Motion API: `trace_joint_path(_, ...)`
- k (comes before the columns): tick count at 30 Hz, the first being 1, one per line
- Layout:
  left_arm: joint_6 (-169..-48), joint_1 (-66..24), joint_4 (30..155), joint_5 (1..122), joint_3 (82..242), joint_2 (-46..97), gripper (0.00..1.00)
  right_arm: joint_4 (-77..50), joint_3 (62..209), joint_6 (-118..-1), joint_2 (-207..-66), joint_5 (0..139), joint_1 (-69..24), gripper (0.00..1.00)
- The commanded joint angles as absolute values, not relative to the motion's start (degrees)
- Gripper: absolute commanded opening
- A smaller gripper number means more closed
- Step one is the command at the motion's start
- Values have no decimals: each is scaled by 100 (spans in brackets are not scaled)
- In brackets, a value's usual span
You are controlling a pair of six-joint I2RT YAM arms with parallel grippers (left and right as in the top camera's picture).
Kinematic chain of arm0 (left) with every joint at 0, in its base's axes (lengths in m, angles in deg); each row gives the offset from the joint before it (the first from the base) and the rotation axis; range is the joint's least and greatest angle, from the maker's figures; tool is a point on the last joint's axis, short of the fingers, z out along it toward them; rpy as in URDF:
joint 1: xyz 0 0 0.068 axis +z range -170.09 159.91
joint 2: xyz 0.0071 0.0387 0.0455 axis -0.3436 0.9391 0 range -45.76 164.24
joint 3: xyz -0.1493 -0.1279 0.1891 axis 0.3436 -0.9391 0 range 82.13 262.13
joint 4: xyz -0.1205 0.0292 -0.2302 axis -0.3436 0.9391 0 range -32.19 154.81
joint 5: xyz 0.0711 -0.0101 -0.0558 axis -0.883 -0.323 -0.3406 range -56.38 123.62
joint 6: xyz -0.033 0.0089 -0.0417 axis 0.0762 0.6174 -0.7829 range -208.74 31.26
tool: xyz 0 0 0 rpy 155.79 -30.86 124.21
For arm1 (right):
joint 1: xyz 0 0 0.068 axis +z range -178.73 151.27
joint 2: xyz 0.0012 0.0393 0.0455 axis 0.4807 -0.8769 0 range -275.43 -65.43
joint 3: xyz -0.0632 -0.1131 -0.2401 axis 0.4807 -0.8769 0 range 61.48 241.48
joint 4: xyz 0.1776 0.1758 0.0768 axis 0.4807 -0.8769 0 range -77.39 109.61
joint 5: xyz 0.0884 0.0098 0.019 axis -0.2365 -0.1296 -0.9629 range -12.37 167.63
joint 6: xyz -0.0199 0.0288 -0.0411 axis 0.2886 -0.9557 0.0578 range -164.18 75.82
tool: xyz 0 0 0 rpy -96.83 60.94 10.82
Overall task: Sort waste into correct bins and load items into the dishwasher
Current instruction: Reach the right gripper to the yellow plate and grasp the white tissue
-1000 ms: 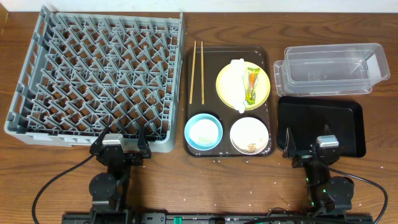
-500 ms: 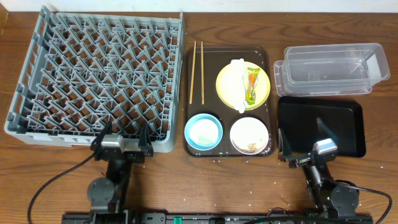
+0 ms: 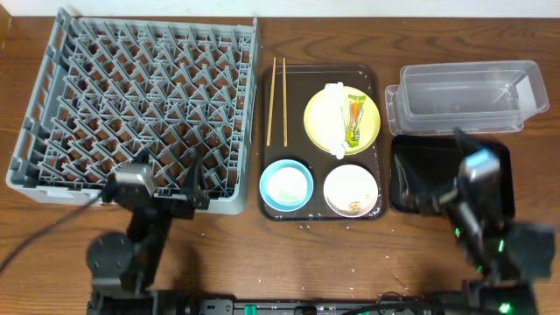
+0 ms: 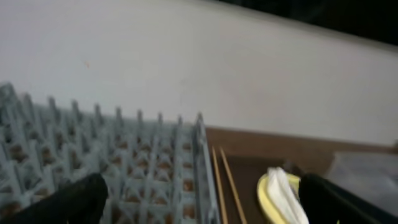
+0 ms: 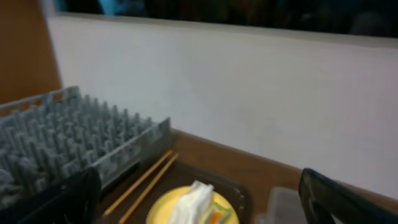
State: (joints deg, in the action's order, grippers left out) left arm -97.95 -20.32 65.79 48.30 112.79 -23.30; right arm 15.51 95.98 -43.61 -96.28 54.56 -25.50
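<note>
1. One large square grey plastic dish rack (image 3: 131,96) with a grid of upright pegs fills the left of the wooden table (image 3: 227,254).
2. The left gripper (image 4: 205,199) hangs over the rack's near edge, its two fingers spread wide and holding nothing.
3. Two thin wooden chopsticks (image 3: 276,101) lie side by side on the left part of one dark brown serving tray (image 3: 293,140), just right of the rack.
4. One light blue bowl (image 3: 286,185) sits at the tray's near left.
5. One round yellow plate (image 3: 319,118) sits at the tray's far right. It carries one white crumpled wrapper (image 3: 334,118) and, beside it, one small orange-and-green sachet (image 3: 353,118).
6. One white bowl (image 3: 351,184) sits at the tray's near right, with loose beige food crumbs (image 3: 353,207) inside.
7. One clear rectangular plastic tub (image 3: 464,96) stands at the far right. One shallow glossy black rectangular tray (image 3: 416,153) lies just in front of it.
8. The right gripper (image 5: 199,205) hangs over the black tray, blurred from above. Its wrist view shows the fingers wide apart and empty.
</note>
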Motion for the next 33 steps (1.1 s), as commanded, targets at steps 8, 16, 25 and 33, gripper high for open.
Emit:
trace_joint_path(8, -9876, -2061, 7598, 5781, 12662, -612, 99, -648, 11943, -3812, -12420, 4472, -2618, 99)
trace_joint_path(16, -9895, -2061, 7683, 6172, 12662, -555, 99, -714, 12004, -4542, -13102, 3355, -2614, 99)
trace_joint_path(25, -9895, -2061, 7878, 6172, 12662, -542, 99, -930, 12098, -4959, -13281, 4765, -1724, 99)
trace_joint_path(33, -10260, -2061, 7878, 6170, 12662, -542, 99, -1636, 12688, -5145, -14544, 6649, -675, 99)
